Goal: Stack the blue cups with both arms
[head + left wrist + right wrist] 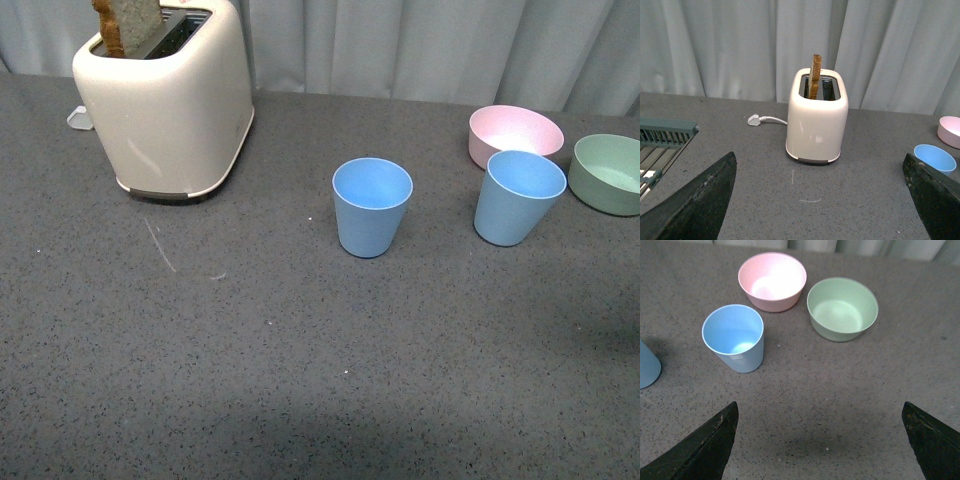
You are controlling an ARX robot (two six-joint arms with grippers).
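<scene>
My left claw [818,160] is spread wide. Its two black fingers [702,202] sit at the far edges of the left wrist view, and nothing is between them or touching them. My right claw [820,407] is spread just as wide and also holds nothing. It hangs above bare grey worktop [300,380], clear of every object.

Both blue cups stand on the worktop, well apart from each other. The middle blue cup [371,207] is alone near the centre, to the right of the cream toaster [165,100]. The right blue cup [518,197] is further to my right. It stands close in front of the pink bowl [515,135], with the green bowl [608,172] beside them. In the right wrist view there is a gap between this cup [735,340] and the pink bowl [772,280], so they do not touch.

Each cup is upright with its long axis vertical. The open mouth faces up and the body narrows towards the base. Both look empty inside.

A slice of toast [125,25] stands on edge in the toaster's slot. In the left wrist view a white plug [754,119] lies to the left of the toaster, and a grey-green rack [660,135] shows at the edge.
</scene>
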